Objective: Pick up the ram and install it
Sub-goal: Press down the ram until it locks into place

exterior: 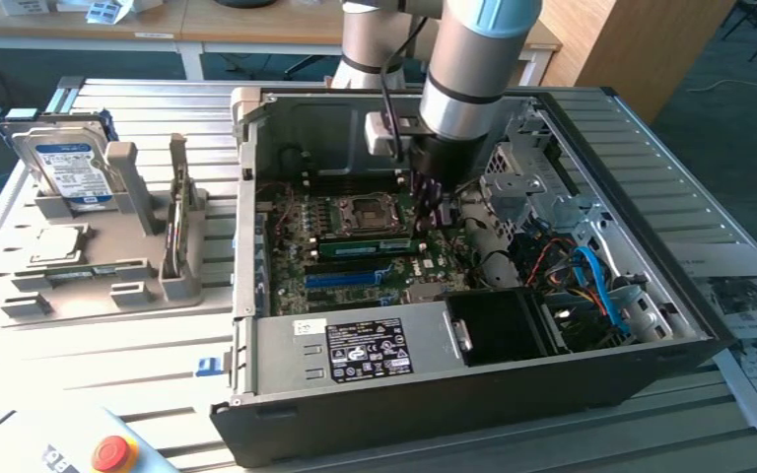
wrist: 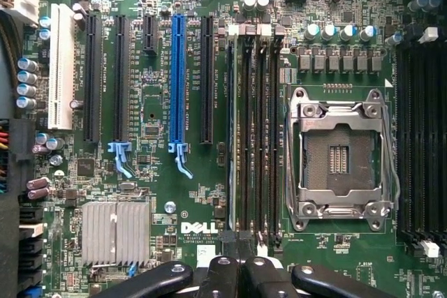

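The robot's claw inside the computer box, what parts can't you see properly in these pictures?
- Gripper: exterior view, its tips are lost against the dark motherboard and partly hidden by the dark gripper body above them.
- Long thin green ram stick: exterior view, too small to tell if it is fully seated.
- Black memory slots: wrist view, the near ends are covered by the black gripper fingers.

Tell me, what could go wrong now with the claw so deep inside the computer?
1. The shut claw is right by the green ram at the memory slots. If the ram sits crooked, pushing could bend it or a slot.
2. The open processor socket is just beside the slots. A slip might hurt its tiny contacts.
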Controlling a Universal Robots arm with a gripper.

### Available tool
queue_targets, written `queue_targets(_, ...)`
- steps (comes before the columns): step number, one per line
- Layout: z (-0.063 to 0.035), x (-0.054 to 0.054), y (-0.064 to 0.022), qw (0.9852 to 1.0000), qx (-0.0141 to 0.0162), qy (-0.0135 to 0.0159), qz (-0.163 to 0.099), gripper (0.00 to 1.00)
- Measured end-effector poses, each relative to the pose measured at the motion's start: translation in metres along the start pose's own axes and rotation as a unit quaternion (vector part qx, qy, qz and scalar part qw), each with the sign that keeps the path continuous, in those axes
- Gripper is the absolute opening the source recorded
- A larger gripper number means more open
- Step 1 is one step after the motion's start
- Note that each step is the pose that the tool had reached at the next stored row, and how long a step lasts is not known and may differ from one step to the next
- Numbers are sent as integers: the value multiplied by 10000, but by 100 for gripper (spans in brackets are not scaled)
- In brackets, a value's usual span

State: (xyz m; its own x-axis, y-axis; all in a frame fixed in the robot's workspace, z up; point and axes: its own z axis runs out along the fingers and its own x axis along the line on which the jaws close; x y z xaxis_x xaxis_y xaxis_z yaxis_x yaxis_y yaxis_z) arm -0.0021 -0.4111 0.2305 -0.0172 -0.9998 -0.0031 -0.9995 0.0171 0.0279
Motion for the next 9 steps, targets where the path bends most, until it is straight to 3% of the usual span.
queue_targets(9,12,0,0,10000,0,0,0,10)
